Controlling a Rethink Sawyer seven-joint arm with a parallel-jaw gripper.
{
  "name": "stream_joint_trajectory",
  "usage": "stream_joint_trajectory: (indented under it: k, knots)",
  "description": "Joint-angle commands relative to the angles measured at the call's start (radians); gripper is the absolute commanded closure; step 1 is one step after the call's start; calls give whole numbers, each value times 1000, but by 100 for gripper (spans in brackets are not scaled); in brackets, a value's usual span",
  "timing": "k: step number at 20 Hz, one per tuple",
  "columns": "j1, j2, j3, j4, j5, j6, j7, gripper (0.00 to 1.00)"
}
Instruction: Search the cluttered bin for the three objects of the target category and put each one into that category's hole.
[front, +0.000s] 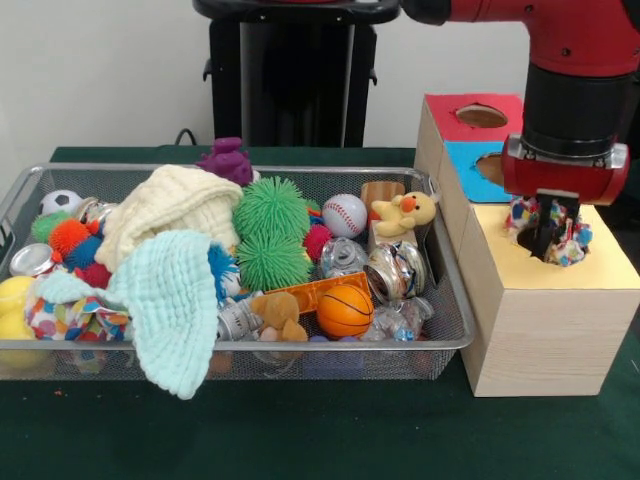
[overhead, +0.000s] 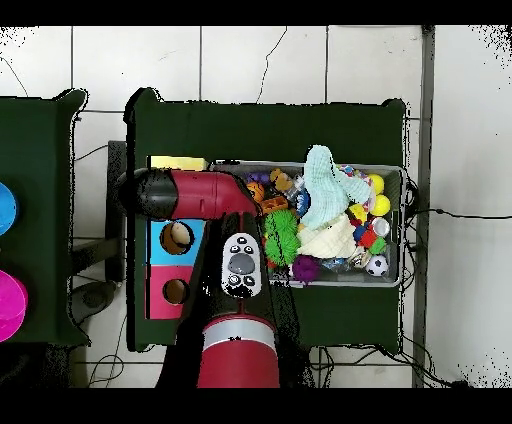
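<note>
Over the yellow top of the pale wooden box (front: 548, 290), at the right of the front view, the red and black arm's gripper (front: 546, 236) is hanging straight down with its dark fingers (front: 543, 238) pressing into a small white cloth printed with coloured patches (front: 574, 238). The cloth is sitting bunched in the round hole in the yellow top (front: 553, 252), spreading out on both sides of the fingers and directly beneath them; the fingers are standing narrow, closing on the cloth. The cloth is crumpled into a lump, so no long axis or pointing direction can be told.

To the left, the wide silver wire-mesh tray (front: 452, 335) is holding mixed clutter. A second printed white cloth (front: 62, 318) is lying at the tray's near left corner, partly under a mint waffle cloth (front: 172, 305) that is draping over the near rim. A cream waffle cloth (front: 170, 206) is lying just behind the mint one.

In the overhead view the arm is covering the yellow-topped box, and the gripper is hidden.
</note>
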Motion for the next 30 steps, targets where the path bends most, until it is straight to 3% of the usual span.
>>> stream_joint_trajectory:
  k: [1, 10, 22, 24, 30]
  knots:
    - [-8, 90, -10, 11, 28, -10, 206, 100]
    - [-56, 187, 25, -5, -9, -153, 131, 100]
    - [-208, 309, 229, 33, -40, -296, 34, 100]
    - [-193, 295, 211, 32, -38, -261, 61, 100]
    - [-110, 229, 123, 42, 73, 65, 227, 100]
